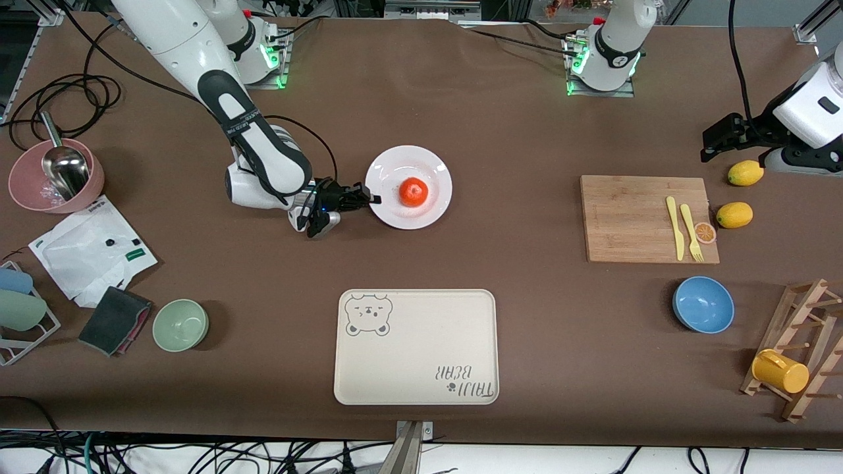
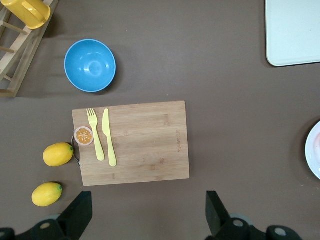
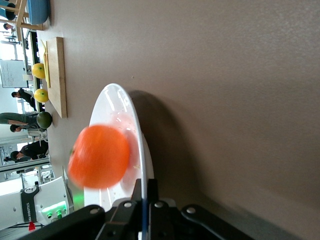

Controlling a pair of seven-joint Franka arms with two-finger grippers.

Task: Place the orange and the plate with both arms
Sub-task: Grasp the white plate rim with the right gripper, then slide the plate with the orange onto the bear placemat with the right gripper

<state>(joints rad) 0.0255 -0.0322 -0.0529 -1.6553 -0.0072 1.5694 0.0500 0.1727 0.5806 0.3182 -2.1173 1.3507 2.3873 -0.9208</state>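
One orange (image 1: 413, 191) on plate (image 1: 428, 168) — right tool (image 1: 372, 198) pinches plate rim; left tool (image 2: 145, 212) open.

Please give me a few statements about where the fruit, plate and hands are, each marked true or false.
1. The orange lies on the plate. True.
2. The right hand is shut on the plate's rim. True.
3. The left hand holds a lemon. False: it is open and empty, above the table near the cutting board.
4. The plate sits on the bear tray. False: it is on the table, farther from the front camera than the tray.
5. A fork and knife lie on the cutting board. True.
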